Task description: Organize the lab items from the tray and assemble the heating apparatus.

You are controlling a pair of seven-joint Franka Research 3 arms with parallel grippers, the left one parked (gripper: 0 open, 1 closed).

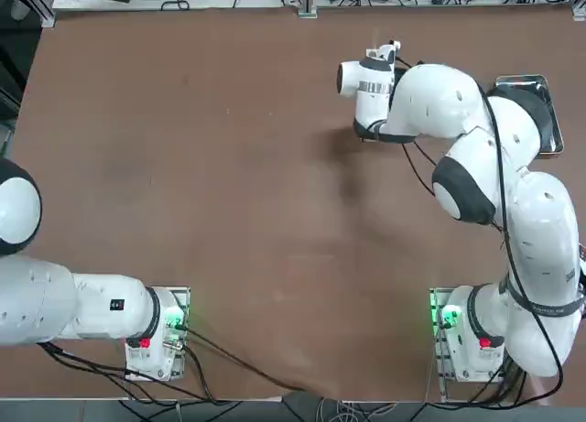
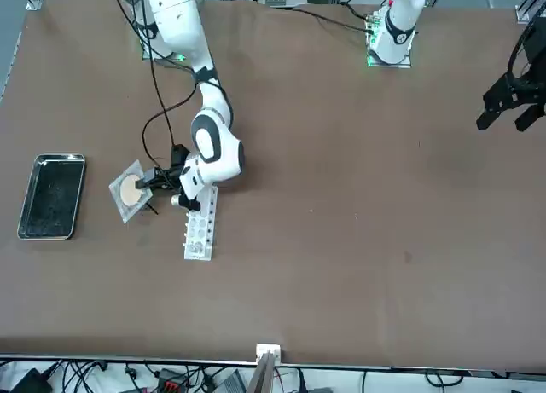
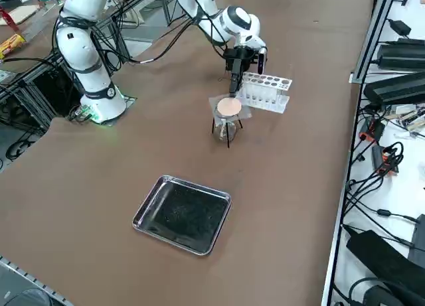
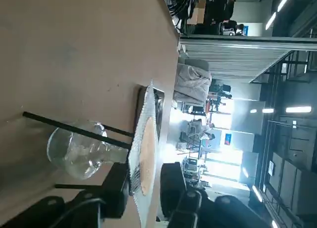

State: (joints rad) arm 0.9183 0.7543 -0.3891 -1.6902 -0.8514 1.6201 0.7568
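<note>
The square grey mesh [image 3: 229,107] with its tan disc lies on top of the black wire ring stand [image 3: 228,135]. The clear glass burner [image 3: 226,129] stands under it, between the stand's legs. My right gripper [image 3: 234,87] sits at the mesh's edge on the rack side. In the wrist view its open fingers [image 4: 116,188] straddle the edge of the mesh [image 4: 143,139], with a gap on one side, above the burner [image 4: 79,149]. The shiny metal tray [image 3: 196,186] lies apart, nearer the table's right edge, its dark bottom bare.
A white holed test tube rack [image 3: 265,90] stands right beside the stand, close to my wrist. From the front, the tray [image 2: 60,158] lies at the far left, then the mesh [image 2: 130,189], then the rack [image 2: 200,227]. Cables and boxes line the table's edges.
</note>
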